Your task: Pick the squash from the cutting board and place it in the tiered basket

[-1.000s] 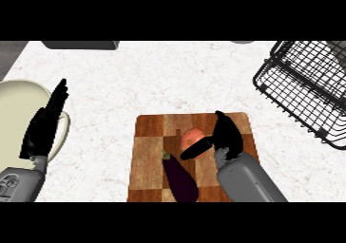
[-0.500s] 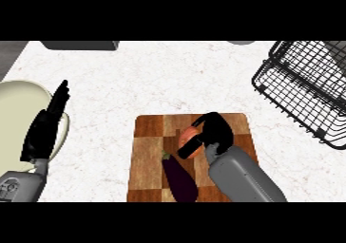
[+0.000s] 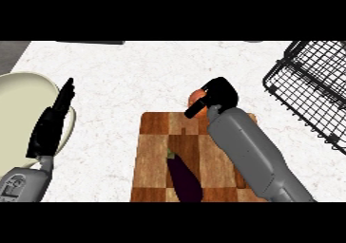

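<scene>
Squash (image 3: pixel 195 97), orange and mostly hidden, sits in the curled fingers of the right robot hand (image 3: pixel 219 93) at the far edge of the cutting board (image 3: pixel 158 137). The basket (image 3: pixel 312 85) stands well off to the board's right, and an eggplant (image 3: pixel 184 178) lies at the board's near end. The left robot hand (image 3: pixel 53 122) rests open to the board's left, beside a plate (image 3: pixel 13 102). Little of the squash shows, so the hold may be shallow. A swing toward the basket could let it slip or clip the wire rim.
</scene>
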Robot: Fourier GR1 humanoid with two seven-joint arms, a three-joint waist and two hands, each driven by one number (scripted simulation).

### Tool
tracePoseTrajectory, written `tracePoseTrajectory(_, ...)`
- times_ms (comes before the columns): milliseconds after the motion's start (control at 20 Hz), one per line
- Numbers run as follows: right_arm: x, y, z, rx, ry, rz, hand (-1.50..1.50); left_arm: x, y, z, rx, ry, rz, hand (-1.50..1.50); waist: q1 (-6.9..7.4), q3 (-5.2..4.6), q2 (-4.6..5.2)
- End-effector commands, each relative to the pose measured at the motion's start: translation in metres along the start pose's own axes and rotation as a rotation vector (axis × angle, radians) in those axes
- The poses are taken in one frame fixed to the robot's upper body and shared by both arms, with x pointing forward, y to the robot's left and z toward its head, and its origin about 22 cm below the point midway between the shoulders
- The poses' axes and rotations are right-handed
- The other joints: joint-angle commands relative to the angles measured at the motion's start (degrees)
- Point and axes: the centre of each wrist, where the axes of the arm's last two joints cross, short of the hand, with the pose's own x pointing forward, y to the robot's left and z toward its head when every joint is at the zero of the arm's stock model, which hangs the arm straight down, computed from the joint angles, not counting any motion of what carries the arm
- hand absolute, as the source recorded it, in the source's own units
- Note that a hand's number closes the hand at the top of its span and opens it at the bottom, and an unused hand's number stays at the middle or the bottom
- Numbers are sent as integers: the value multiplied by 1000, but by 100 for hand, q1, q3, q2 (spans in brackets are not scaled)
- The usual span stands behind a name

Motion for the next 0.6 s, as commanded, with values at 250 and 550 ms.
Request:
tracePoseTrajectory(250, 74, -68, -9, -365, 26, -224, 150, 7, -3, -10, -12, -20, -8, 0, 114, 5, 57)
tracePoseTrajectory(550, 106, -111, 1, -708, -61, -234, 150, 3, 6, -8, -5, -5, -9, 0, 55, -10, -23)
